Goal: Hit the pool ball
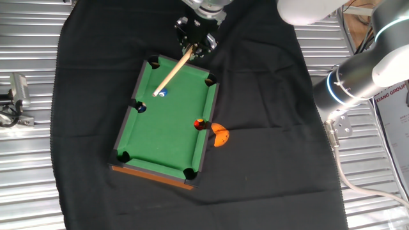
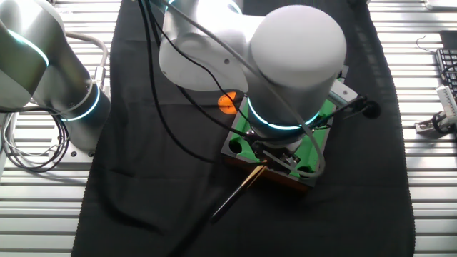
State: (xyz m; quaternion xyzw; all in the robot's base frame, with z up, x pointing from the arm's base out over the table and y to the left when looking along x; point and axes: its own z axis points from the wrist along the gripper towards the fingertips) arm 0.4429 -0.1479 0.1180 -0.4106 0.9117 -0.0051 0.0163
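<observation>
Nearest, we see the front rail of the toy green pool table (image 1: 167, 131) with its orange-brown wooden edge, resting on a black cloth (image 1: 268, 153) spread over a ribbed metal table (image 1: 29, 160). Just off the table's right rail lies an orange piece (image 1: 220, 135), and against the inside of that rail sits a red-and-black ball (image 1: 200, 124). Further back, a darker navy-blue ball (image 1: 141, 108) rests near the left side pocket. Beyond it we find the pool ball (image 1: 162, 94), light blue with a white spot, on the felt in the far half of the table. The pale tip of a wooden cue stick (image 1: 173, 72) lies right beside that ball on its left; whether they touch we cannot tell. The stick slopes up and away to the gripper (image 1: 196, 39), whose black fingers are closed around it above the far rail. In the other fixed view, the arm's big white joint (image 2: 296, 64) covers most of the table, and the cue's dark butt end juts out over the cloth.
</observation>
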